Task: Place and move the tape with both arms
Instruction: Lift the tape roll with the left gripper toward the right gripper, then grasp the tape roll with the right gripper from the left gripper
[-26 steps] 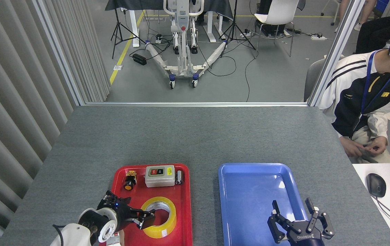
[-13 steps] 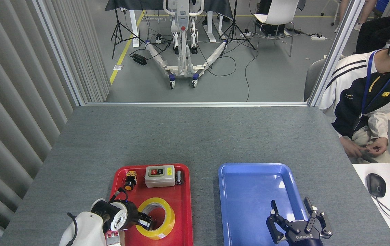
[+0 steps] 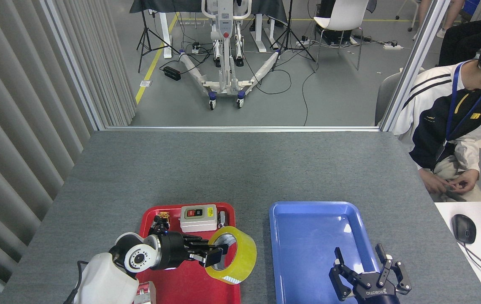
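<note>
The tape (image 3: 237, 257), a wide yellow translucent roll with a pale core, hangs tilted above the right edge of the red tray (image 3: 181, 287). My left gripper (image 3: 214, 255) is shut on the tape's near wall, one finger reaching into the core. The left arm comes in from the lower left with its white-and-black wrist over the tray. My right gripper (image 3: 369, 272) stands open with fingers spread over the near part of the blue tray (image 3: 308, 211), holding nothing.
On the red tray's far end sit a grey switch box (image 3: 198, 218), a small orange-capped button (image 3: 160, 219) and a small metal part (image 3: 222, 218). A seated person (image 3: 451, 131) is beside the table's right edge. A mouse (image 3: 463, 228) lies on a white desk.
The left gripper has lifted the tape off the red tray floor and carried it rightward, tipping it upright. The right gripper has stayed in place.
</note>
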Controlling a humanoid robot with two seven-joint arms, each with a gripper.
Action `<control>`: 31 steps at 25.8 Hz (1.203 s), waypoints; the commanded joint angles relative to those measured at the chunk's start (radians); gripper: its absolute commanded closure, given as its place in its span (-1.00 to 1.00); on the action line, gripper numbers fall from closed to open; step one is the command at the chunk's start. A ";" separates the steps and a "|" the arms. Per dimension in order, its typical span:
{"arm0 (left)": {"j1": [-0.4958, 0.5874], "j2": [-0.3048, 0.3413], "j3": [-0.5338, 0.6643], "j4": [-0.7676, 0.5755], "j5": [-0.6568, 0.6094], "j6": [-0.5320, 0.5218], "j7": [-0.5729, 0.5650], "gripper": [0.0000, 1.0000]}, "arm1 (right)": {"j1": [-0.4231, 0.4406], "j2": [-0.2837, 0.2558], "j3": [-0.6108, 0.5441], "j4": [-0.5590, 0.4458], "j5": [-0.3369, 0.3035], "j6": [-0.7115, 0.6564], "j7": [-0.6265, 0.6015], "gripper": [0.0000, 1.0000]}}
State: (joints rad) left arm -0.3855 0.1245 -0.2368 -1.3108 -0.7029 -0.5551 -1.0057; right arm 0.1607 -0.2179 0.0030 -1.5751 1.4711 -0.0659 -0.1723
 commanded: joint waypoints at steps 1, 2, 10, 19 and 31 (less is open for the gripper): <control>0.025 -0.055 0.071 0.031 0.180 -0.230 0.012 1.00 | -0.001 -0.005 0.000 0.000 0.000 -0.009 -0.006 -1.00; 0.039 -0.075 0.071 0.044 0.200 -0.230 0.012 1.00 | -0.001 -0.006 0.000 0.000 0.001 -0.032 -0.009 -1.00; 0.092 -0.131 0.068 0.114 0.198 -0.230 0.010 1.00 | -0.003 -0.069 -0.035 -0.013 0.003 -0.719 -0.191 -1.00; 0.092 -0.141 0.063 0.133 0.203 -0.230 0.010 1.00 | 0.042 -0.081 -0.038 -0.046 0.048 -0.719 -0.188 -0.99; 0.097 -0.212 0.037 0.139 0.197 -0.230 0.009 1.00 | 0.062 -0.064 0.035 -0.075 0.055 -0.719 -0.150 -0.99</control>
State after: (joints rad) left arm -0.2886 -0.0554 -0.1961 -1.1787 -0.4987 -0.7853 -0.9950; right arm 0.2124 -0.2853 0.0166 -1.6383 1.5237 -0.7856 -0.3286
